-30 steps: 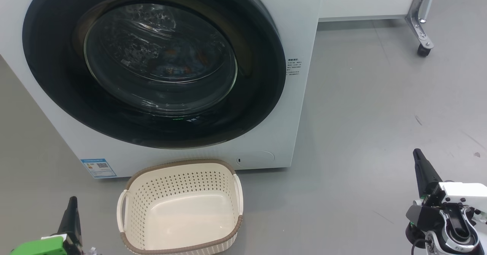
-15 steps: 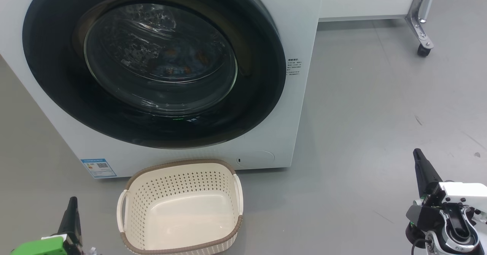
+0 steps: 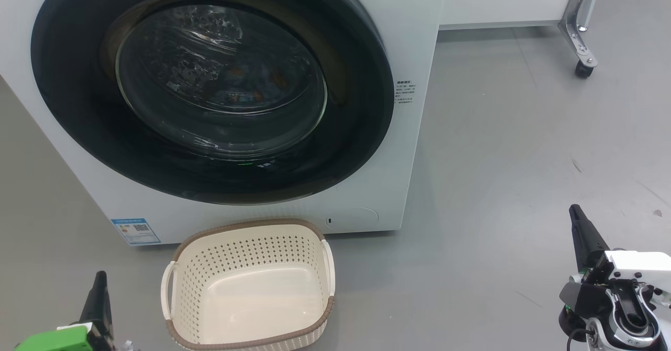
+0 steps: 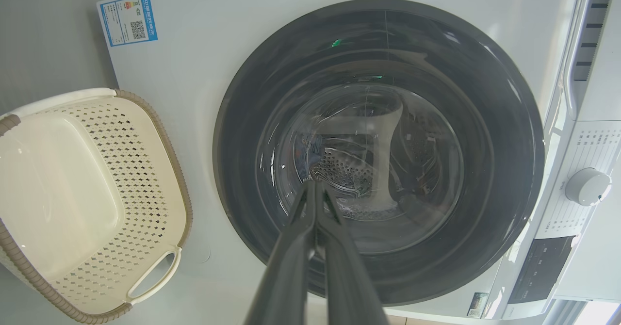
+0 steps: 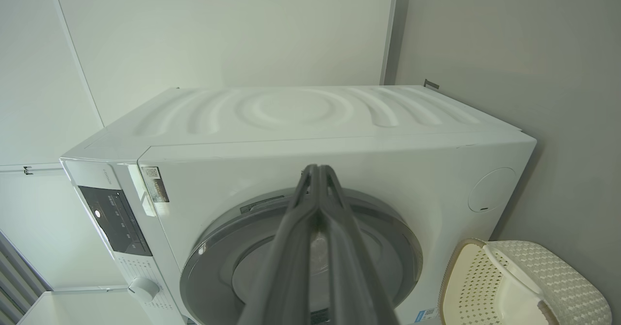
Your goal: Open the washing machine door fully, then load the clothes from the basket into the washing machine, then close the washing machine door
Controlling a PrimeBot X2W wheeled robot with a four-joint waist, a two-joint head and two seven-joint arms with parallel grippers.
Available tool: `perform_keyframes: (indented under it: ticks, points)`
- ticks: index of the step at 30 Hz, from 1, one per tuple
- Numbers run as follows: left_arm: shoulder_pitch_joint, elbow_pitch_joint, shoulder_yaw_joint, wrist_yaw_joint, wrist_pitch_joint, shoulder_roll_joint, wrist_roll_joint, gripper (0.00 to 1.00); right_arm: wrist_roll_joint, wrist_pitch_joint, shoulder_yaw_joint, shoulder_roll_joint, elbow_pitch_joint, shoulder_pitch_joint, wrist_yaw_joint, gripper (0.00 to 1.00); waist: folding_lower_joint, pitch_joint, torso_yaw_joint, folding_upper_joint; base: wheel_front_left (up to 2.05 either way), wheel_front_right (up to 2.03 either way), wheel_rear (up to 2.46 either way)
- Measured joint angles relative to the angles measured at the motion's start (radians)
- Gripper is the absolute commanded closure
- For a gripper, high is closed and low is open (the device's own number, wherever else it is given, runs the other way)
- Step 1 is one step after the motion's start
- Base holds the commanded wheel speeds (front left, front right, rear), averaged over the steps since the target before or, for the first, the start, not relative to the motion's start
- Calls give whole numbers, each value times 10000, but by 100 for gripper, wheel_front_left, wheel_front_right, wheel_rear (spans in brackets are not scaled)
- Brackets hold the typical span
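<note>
The washing machine door (image 3: 220, 94) is sitting shut against the washing machine (image 3: 417, 36). The clothes (image 3: 242, 97) are showing faintly through that door, inside the machine. The basket (image 3: 246, 224) is standing on the floor (image 3: 498, 157), just before the machine. The left pincer (image 3: 99, 278) and the right pincer (image 3: 575, 212) are hanging clenched, grasping nothing, apart from the basket.

**White Machine, Black Door, Cream Basket**

The washing machine (image 3: 414, 36) is white, with a small blue label (image 3: 135, 230) low on its front. The washing machine door (image 3: 361, 131) has a glossy black rim around clear glass, and orange and blue flecks of the clothes (image 3: 241, 97) show behind it. The basket (image 3: 251, 249) is cream, dotted with diamond holes and rimmed in woven brown. The floor (image 3: 498, 157) is plain grey.
</note>
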Motion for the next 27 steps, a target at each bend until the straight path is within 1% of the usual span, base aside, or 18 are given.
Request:
perform_keyframes:
  ticks: [27]
  points:
    - [-1,25,4,0,0,-4,0,100,0,0,0,0,0,0,-2,100,0,0,0,0,0,0,0]
